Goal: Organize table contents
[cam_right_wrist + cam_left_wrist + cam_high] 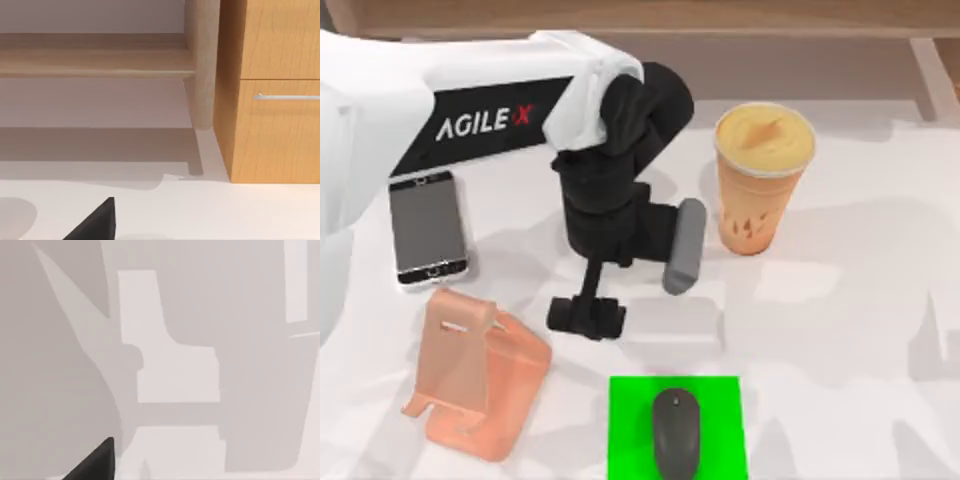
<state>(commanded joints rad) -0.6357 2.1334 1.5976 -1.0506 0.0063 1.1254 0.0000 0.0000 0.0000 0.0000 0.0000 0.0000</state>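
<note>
While the left arm reaches across the middle of the tabletop [860, 330], its left end effector [586, 315] hangs over bare surface between the phone stand [475, 385] and the green pad [677, 425], carrying nothing; whether its fingers stand apart or together cannot be told from these views. The mouse [676, 432] lies centred on the green pad at the near edge, which reads as its proper resting place, so that item is judged already sorted. The smartphone [428, 228] lies flat, screen up, at the left, just beyond the far end of the salmon-pink stand and apart from it; the stand's empty cradle suggests the phone is meant to go there, and that step is judged not yet done. The cup [760, 175] stands upright, lid on, at the far right of centre, near the arm's dark wrist but not touching it. The arm's white forearm enters from the far left, bends down at the dark wrist near the table's middle, and points the end effector downward and toward the near side. The left wrist view looks onto plain tabletop crossed by shadows, with 1 dark fingertip [95, 462] at its edge. The right arm is parked; its wrist view faces a wooden shelf [95, 62] and a drawer cabinet [275, 90], with 1 dark fingertip [95, 222] in the corner, state unclear.
</note>
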